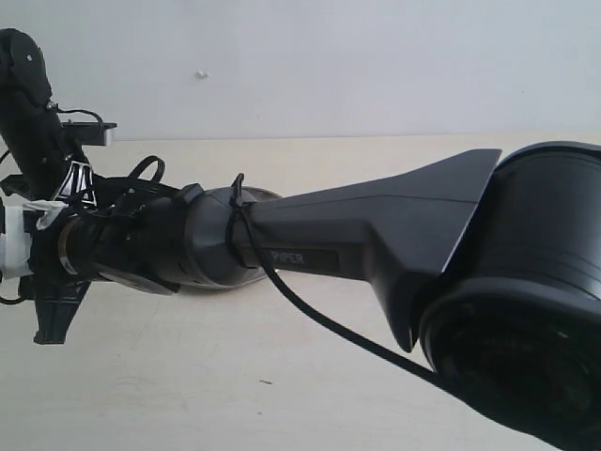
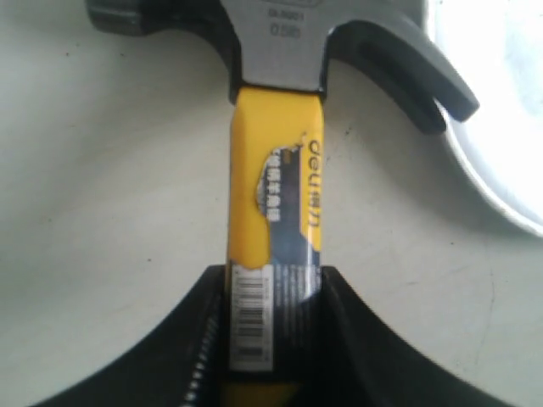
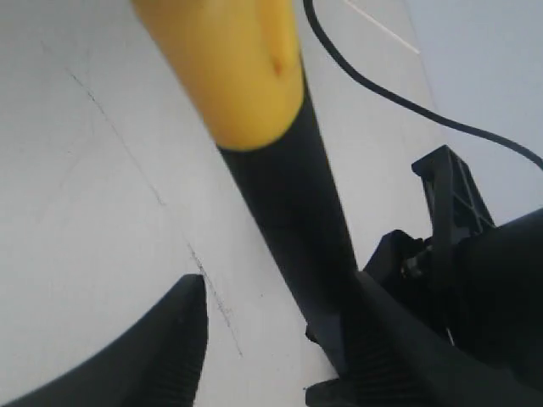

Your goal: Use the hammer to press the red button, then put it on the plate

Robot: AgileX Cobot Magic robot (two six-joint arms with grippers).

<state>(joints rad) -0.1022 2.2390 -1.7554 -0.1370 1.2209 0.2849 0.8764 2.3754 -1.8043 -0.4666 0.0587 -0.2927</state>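
1. Exterior view: the right arm [image 1: 376,235] stretches low across the table [image 1: 282,395] with its forearm near level. Its wrist meets the left arm [image 1: 38,103], which bends down from above. The arms hide whatever is held.
2. Left wrist view: the left gripper [image 2: 273,284] is clamped on the hammer [image 2: 276,170] at its yellow neck, with the head pointing away from the fingers. The plate [image 2: 501,127] lies just beside the claw, beyond the fingertips.
3. Right wrist view: the right gripper [image 3: 280,288] straddles the black handle with its jaws parted. One finger touches the handle and the other stands clear.
4. This looks like a hand-over between the arms. The red button shows in no view. Next, the right gripper needs to back off along the handle before the left carries the hammer.
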